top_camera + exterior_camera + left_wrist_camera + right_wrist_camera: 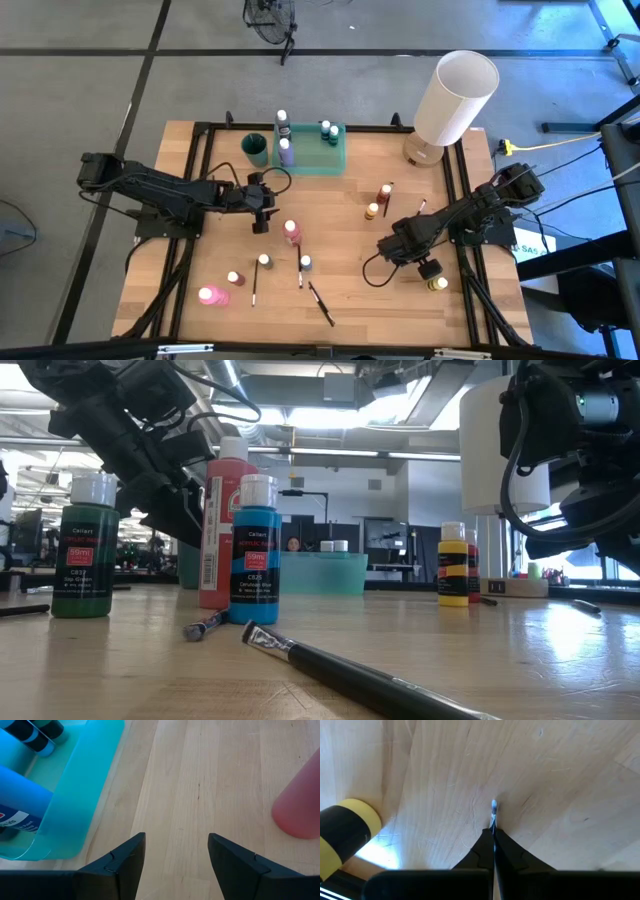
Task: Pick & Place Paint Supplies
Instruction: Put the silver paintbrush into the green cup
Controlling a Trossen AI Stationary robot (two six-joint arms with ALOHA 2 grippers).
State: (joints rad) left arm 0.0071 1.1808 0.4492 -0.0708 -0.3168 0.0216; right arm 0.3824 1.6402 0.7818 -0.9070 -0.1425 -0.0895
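Right wrist view: right hand [493, 837] pinching thin paintbrush [493, 810].

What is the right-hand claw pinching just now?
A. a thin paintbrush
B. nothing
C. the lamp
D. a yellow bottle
A: the right gripper is shut on a thin paintbrush, whose tip pokes out between the closed fingers; the yellow bottle stands apart beside it.

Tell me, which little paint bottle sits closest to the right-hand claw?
The yellow bottle, standing alone beside the right gripper; the other bottles on the table are farther off.
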